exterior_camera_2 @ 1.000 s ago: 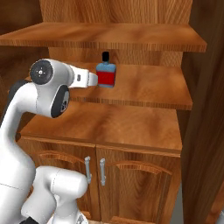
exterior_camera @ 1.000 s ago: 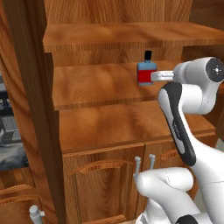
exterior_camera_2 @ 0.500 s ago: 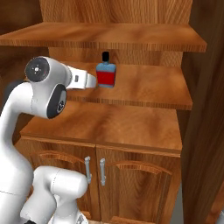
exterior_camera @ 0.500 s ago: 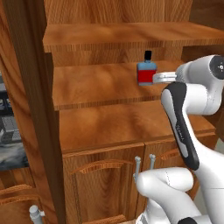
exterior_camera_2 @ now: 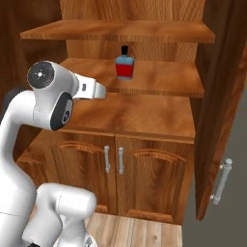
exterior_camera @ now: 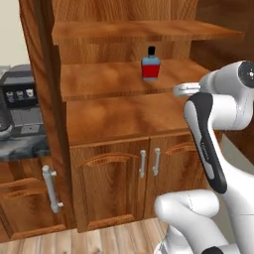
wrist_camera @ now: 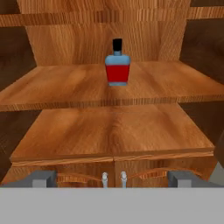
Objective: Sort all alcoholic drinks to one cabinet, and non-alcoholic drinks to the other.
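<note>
The hand (wrist_camera: 112, 177) has backed away; bottle (wrist_camera: 117, 63) stands upright on the cabinet (wrist_camera: 109, 127) shelf.

White arm rising from its base, elbow bent high, forearm reaching level and forward, wrist held straight, gripper (wrist_camera: 112, 177) spread wide with nothing between its jaws, two dark fingertips (wrist_camera: 43, 177) far apart, hand pointing ahead.
</note>
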Controlling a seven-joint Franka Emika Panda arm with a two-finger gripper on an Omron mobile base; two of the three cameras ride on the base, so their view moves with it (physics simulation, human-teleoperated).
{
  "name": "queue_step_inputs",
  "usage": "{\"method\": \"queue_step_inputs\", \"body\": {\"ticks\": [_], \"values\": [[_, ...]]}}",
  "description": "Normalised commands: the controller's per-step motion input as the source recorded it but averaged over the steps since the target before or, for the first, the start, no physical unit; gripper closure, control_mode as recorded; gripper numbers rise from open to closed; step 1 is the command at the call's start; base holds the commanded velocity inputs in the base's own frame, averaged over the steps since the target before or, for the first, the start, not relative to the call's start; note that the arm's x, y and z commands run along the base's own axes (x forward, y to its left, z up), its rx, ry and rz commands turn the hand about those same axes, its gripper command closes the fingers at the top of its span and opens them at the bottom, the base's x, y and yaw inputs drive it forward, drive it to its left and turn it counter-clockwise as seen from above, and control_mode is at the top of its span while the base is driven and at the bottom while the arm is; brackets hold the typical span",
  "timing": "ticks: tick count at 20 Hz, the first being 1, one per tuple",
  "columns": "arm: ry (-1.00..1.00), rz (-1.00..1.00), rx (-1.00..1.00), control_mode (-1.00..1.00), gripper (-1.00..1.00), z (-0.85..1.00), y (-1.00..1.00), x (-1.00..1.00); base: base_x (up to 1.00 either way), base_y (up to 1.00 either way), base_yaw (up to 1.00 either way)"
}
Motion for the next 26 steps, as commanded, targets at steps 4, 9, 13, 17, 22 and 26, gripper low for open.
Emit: {"method": "queue_step_inputs", "body": {"ticks": [4, 9, 13, 17, 22, 26], "values": [[0.0, 0.0, 0.0, 1.0, -1.0, 0.0, 0.0, 0.0, -1.0, -0.01, 0.0], [0.0, 0.0, 0.0, 1.0, -1.0, 0.0, 0.0, 0.0, -1.0, 0.08, 0.0], [0.0, 0.0, 0.0, 1.0, -1.0, 0.0, 0.0, 0.0, -1.0, 0.57, -0.02], [0.0, 0.0, 0.0, 1.0, -1.0, 0.0, 0.0, 0.0, -0.99, 0.73, -0.03], [0.0, 0.0, 0.0, 1.0, -1.0, 0.0, 0.0, 0.0, -0.89, 0.82, -0.03], [0.0, 0.0, 0.0, 1.0, -1.0, 0.0, 0.0, 0.0, -0.33, 0.98, -0.03]]}}
